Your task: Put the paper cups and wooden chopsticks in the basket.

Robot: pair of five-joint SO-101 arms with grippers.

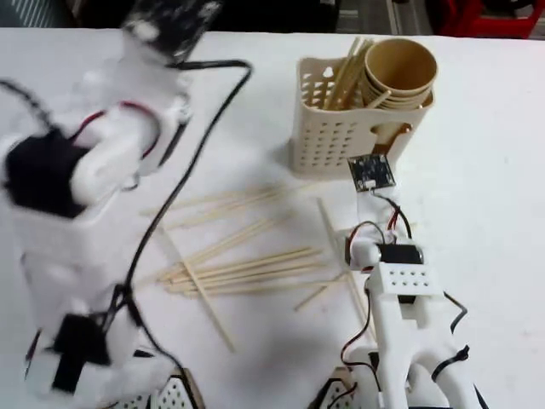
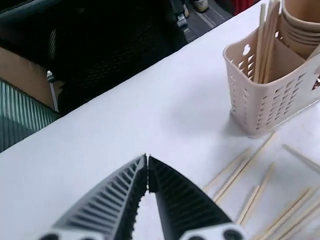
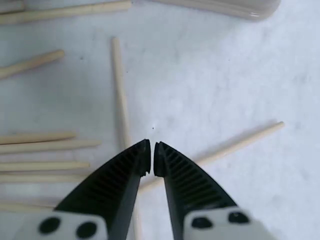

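Observation:
The cream perforated basket [image 1: 328, 141] stands at the back of the table and holds stacked paper cups [image 1: 400, 72] and a few wooden chopsticks [image 1: 345, 68]. Many loose chopsticks [image 1: 238, 268] lie scattered in front of it. My right gripper [image 3: 151, 151] is shut low over the table, just above where an upright chopstick [image 3: 119, 90] and a slanted one [image 3: 240, 144] cross; nothing shows between its fingers. My left gripper [image 2: 147, 162] is shut and empty, raised above the table's far left. From there I see the basket [image 2: 270, 97], the cups [image 2: 300, 25] and loose chopsticks [image 2: 240, 180].
The left arm [image 1: 119, 145] rises over the left side of the table with a black cable [image 1: 204, 136] trailing across it. The right arm [image 1: 400, 290] stands at the front right. Bare white table lies right of the basket.

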